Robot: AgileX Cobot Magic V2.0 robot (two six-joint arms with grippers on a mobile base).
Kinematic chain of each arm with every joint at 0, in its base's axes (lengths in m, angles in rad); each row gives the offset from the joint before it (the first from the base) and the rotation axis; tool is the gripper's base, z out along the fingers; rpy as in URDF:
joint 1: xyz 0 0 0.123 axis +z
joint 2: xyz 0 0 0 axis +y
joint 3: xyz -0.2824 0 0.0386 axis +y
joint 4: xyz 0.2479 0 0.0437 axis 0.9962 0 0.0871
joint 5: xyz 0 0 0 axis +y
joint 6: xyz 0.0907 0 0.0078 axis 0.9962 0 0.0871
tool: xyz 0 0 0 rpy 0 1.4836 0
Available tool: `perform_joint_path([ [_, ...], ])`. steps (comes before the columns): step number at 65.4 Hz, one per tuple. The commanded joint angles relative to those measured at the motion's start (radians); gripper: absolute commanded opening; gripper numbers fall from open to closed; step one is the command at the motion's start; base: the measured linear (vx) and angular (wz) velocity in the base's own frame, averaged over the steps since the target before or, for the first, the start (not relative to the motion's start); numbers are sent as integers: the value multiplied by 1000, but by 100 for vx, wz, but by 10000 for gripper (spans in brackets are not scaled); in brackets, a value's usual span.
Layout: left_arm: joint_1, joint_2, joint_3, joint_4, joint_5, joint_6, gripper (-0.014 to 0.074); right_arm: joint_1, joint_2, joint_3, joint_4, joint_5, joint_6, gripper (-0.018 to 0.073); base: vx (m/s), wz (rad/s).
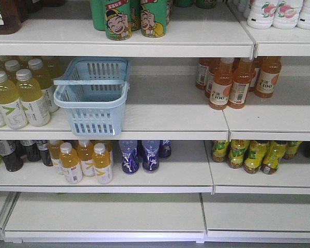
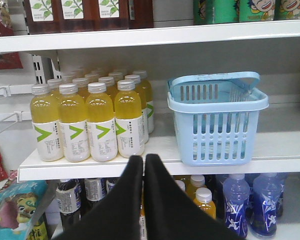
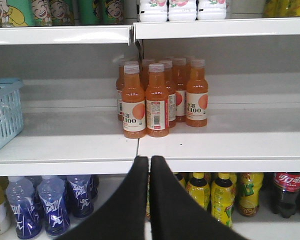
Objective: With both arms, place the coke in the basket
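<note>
Hands both closed, empty: left hand (image 2: pixel 143 161), right hand (image 3: pixel 150 161). We see basket (image 2: pixel 217 106) on middle shelf (image 2: pixel 160 144), above-right of left hand, above-left of right hand, near yellow bottles (image 2: pixel 87 125).

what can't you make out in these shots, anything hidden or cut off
Coke: no all-red bottle shows in any view; the right wrist view has only dark cola bottles, low right.
Basket: cut by the left edge in the right wrist view.
Arms: absent from the front view; only the shut left claw and right claw show, cut by the bottom edge.
</note>
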Motion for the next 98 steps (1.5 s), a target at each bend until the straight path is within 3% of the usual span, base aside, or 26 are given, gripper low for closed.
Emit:
perform_joint_path([
  [1,1,-13,-25,-7,-63,-10,-6,-4,-13,7,-8,-70,-7,-5,6,2],
  [73,1,-13,-25,-7,-63,-10,-6,-4,-13,7,-8,-70,-7,-5,2,0],
  [82,1,-13,-25,3,-118,-12,-6,-4,-13,7,-8,-70,-7,-5,0,0],
  [84,1,-13,-25,-10,-135,-18,-6,-4,-13,7,-8,-70,-7,-5,0,0],
  [88,1,-13,-25,-108,-171,-105,-6,-4,-13,7,-8,-70,-7,-5,0,0],
  [95,0,-13,-26,-411,-180,-380,-6,-4,-13,7,-8,-70,-7,-5,0,0],
  [98,-2,-13,-26,-512,-180,-460,-6,-4,-13,7,-8,-70,-7,-5,0,0],
])
